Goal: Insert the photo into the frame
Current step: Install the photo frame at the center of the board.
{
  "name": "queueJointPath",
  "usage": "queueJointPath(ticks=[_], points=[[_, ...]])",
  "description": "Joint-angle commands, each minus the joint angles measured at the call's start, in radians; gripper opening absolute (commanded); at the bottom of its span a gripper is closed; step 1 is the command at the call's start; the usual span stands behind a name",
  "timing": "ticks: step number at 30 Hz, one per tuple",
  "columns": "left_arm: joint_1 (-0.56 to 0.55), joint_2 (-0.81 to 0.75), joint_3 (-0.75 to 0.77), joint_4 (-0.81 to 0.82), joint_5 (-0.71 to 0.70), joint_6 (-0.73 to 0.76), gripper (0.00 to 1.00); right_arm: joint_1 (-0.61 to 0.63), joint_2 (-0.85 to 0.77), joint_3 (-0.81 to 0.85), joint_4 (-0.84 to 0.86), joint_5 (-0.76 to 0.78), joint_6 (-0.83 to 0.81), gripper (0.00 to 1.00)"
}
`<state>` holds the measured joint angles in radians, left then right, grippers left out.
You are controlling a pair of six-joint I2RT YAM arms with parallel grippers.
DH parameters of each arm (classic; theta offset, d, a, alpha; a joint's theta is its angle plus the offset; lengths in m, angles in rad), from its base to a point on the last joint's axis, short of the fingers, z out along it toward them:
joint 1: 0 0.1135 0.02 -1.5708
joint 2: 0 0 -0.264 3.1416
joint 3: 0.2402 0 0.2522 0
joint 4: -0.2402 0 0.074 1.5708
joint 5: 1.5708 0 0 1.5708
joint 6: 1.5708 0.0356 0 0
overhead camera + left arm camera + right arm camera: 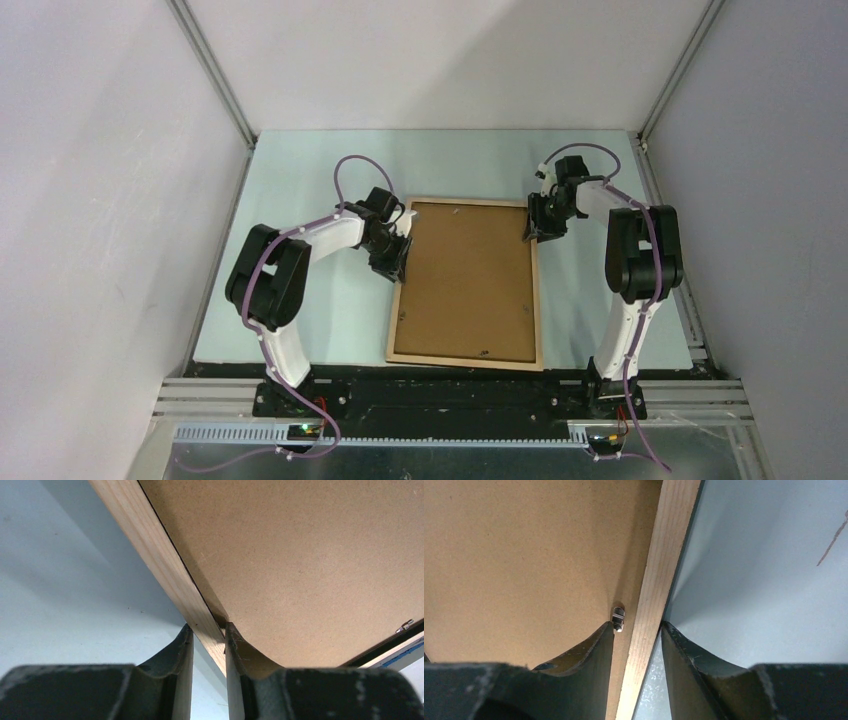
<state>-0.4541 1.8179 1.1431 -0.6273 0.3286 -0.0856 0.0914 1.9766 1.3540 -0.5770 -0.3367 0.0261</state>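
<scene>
The frame (465,361) lies back side up on the table between my arms, and a brown hardboard backing panel (468,280) fills its light-wood border. The photo is hidden in every view. My left gripper (392,260) is at the frame's left rail. In the left wrist view its fingertips (206,627) are closed against both sides of that wood rail (165,555). My right gripper (537,226) is at the right rail near the far corner. In the right wrist view it (638,625) stands open astride the rail (669,540), one fingertip beside a small metal clip (618,615) on the panel (524,545).
The frame rests on a pale blue-grey mat (300,200) enclosed by white walls with aluminium posts (215,70). A second metal clip (405,626) sits at the panel's edge in the left wrist view, with a strip of blue tape (405,651) beyond it.
</scene>
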Motion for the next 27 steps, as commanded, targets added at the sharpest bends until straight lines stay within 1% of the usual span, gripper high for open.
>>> queueJointPath(ticks=[1,6,12,17,27], points=[[-0.021,-0.001,0.035,-0.016,0.092,0.05,0.0,0.016,0.033,0.036,0.029,0.014,0.004,0.43],[-0.021,-0.001,0.035,-0.017,0.094,0.051,0.0,0.022,0.052,0.06,0.019,0.015,0.006,0.43],[-0.021,-0.002,0.035,-0.016,0.093,0.053,0.0,0.025,0.066,0.088,0.006,0.009,0.013,0.48],[-0.022,-0.002,0.035,-0.017,0.094,0.053,0.0,0.034,0.074,0.098,0.004,0.023,0.02,0.48],[-0.021,0.0,0.037,-0.015,0.097,0.052,0.0,0.061,0.088,0.117,-0.001,0.105,0.049,0.45]])
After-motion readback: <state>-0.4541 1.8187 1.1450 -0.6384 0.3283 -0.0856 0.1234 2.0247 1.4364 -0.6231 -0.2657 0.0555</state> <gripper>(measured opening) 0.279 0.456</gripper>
